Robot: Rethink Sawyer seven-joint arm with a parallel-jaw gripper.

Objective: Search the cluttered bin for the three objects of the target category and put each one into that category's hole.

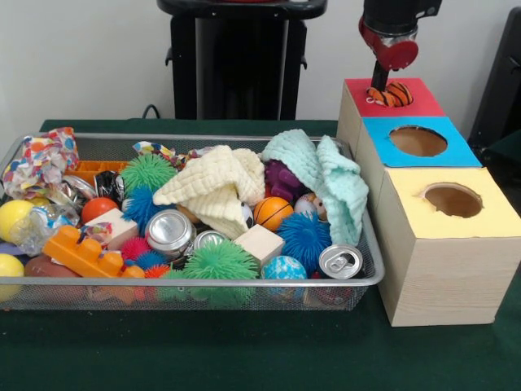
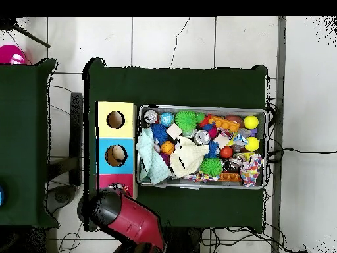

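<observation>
An orange toy with black stripes [image 1: 391,95] sits at the hole of the red-topped box [image 1: 423,99], the farthest of three wooden boxes. My gripper [image 1: 383,86] hangs straight above it and reaches down to the toy; its grip is hidden. In the overhead view the red arm [image 2: 128,216] covers most of the red box [image 2: 105,182]. In the wire bin [image 1: 203,282] lie balls: an orange basketball [image 1: 273,213], a blue-white ball [image 1: 283,268], a plain orange ball [image 1: 98,208] and a yellow ball [image 1: 14,217].
A blue-topped box [image 1: 464,152] and a yellow-topped box [image 1: 505,218] stand in front of the red one, each with a round hole. The bin also holds cans [image 1: 340,261], spiky balls [image 1: 220,261], wooden blocks [image 1: 259,243], cloths [image 1: 216,186] and an orange brick [image 1: 81,252].
</observation>
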